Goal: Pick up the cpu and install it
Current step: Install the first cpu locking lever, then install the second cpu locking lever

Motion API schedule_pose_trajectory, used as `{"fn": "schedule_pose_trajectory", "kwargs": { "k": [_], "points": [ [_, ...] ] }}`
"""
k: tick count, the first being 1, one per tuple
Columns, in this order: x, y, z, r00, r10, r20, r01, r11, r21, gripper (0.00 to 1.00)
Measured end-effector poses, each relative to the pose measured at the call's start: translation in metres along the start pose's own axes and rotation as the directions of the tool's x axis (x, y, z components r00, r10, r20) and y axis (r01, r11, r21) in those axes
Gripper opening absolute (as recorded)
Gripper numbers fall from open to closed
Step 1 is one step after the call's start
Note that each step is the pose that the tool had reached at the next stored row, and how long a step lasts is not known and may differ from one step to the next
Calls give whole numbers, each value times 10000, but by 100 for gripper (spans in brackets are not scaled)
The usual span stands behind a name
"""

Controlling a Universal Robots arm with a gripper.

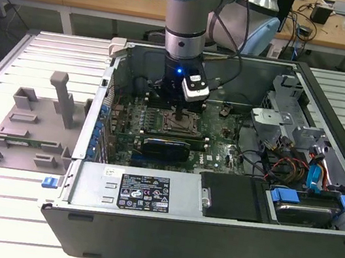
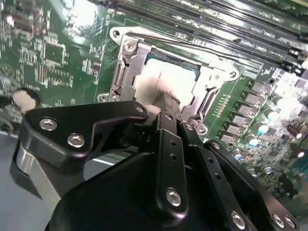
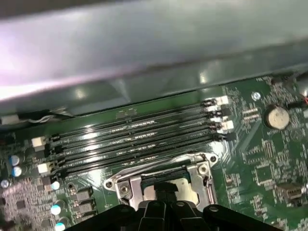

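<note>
The cpu [image 2: 175, 79] is a silvery-grey square lying flat inside the metal-framed socket [image 2: 126, 67] on the green motherboard; a strip of it [image 3: 186, 186] also shows in the first wrist view. My gripper [image 2: 166, 102] hangs straight over the socket in the open computer case [image 1: 207, 241], seen in the exterior view as gripper [image 1: 180, 112] and in the first wrist view as gripper [image 3: 166, 188]. Its fingers are shut together, and their narrow tip sits at the cpu's top face near one edge. The black gripper body hides the near part of the socket.
Black memory slots [image 3: 134, 139] run beside the socket, with the case wall [image 3: 144, 48] beyond them. A coin battery [image 3: 277, 115] sits on the board. A grey plastic tray with upright blocks [image 1: 34, 126] lies outside the case at the exterior view's left. Cables and drives [image 1: 296, 183] fill its right.
</note>
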State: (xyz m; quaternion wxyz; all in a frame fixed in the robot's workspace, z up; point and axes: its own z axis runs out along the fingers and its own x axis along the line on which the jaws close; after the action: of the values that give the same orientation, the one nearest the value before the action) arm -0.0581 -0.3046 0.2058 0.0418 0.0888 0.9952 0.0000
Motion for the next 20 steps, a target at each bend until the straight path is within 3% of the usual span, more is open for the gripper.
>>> {"fn": "schedule_pose_trajectory", "kwargs": {
  "k": [1, 3, 5, 12, 20],
  "points": [
    [-3, 1, 4, 9982, -598, -4, 598, 9982, -51, 11],
    [-27, -42, 8, 9951, -985, -6, 985, 9951, -81, 11],
    [-51, -156, 10, 9950, -1000, -5, 1000, 9949, -84, 11],
    [-77, -151, -304, 9948, -1014, -7, 1014, 9948, -84, 11],
    [-78, -151, -314, 9948, -1014, -6, 1014, 9948, -84, 11]
  ]
}}
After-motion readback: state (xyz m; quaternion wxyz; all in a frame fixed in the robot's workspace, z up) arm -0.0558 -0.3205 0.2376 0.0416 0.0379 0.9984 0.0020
